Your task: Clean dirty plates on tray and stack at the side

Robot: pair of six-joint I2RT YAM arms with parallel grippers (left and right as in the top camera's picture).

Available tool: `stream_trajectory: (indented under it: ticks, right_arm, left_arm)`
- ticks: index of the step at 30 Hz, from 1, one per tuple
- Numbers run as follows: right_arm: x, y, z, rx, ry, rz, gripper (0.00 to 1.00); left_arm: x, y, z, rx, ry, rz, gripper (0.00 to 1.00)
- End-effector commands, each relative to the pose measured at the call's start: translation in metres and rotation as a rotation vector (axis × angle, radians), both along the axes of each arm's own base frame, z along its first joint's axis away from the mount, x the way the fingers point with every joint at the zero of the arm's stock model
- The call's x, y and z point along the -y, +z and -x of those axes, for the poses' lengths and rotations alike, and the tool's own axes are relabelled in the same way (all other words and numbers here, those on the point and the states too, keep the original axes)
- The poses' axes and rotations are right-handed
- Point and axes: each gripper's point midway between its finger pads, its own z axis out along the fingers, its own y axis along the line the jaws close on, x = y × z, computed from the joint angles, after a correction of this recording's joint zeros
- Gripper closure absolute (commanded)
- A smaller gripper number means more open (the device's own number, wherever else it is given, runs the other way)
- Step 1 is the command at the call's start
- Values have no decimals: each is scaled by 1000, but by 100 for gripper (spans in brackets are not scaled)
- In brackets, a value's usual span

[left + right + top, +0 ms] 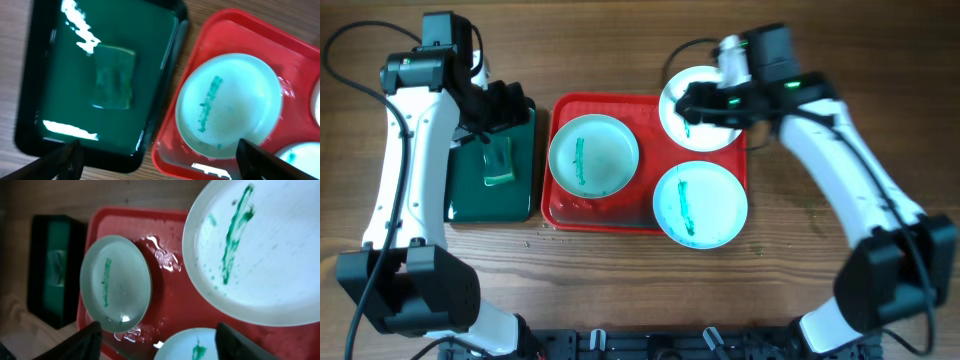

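Note:
The red tray (646, 112) holds three white plates, each with a teal smear. One plate lies at its left (592, 153), one at the front right (700, 204) and one at the back right (705, 125). My right gripper (703, 103) hovers open over the back right plate (270, 255), and its fingers (160, 345) are wide apart and empty. The right wrist view also shows the left plate (116, 282) and the tray (170, 295). My left gripper (503, 108) is open and empty (160, 162) above the gap between the green tray and the red tray (295, 55), near the left plate (230, 102).
A dark green tray with a black rim (525, 195) sits left of the red tray and holds a green sponge (500, 160). It also shows in the left wrist view (50, 65) with the sponge (114, 75). Water glistens on the red tray. Bare wooden table lies to the right.

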Motion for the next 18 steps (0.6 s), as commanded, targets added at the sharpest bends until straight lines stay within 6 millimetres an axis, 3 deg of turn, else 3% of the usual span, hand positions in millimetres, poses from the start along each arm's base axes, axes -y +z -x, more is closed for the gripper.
stream_trajectory:
  ticks: [1, 4, 7, 10, 16, 17, 18]
  right_arm:
    - [-34, -44, 0, -49, -69, 127, 36]
    - [-78, -84, 3, -116, -14, 156, 45]
    - [-96, -108, 1, -161, 15, 187, 52]
    - [-91, -140, 6, -227, -8, 231, 59]
    - [-98, -151, 10, -251, -23, 229, 80]
    - [-97, -153, 10, -261, -48, 230, 94]
    - [-96, -153, 10, -261, -52, 231, 96]
  left_arm:
    - [-30, 9, 2, 10, 126, -125, 5]
    - [-42, 11, 3, 17, 209, -172, 5]
    - [-42, 10, 4, 15, 208, -173, 5]
    - [-42, 10, 4, 13, 207, -173, 7]
    - [-47, -7, 4, -41, 215, -174, 8]
    - [-52, -13, 4, -58, 228, -174, 10]
    - [-56, -17, 5, -71, 238, -173, 14]
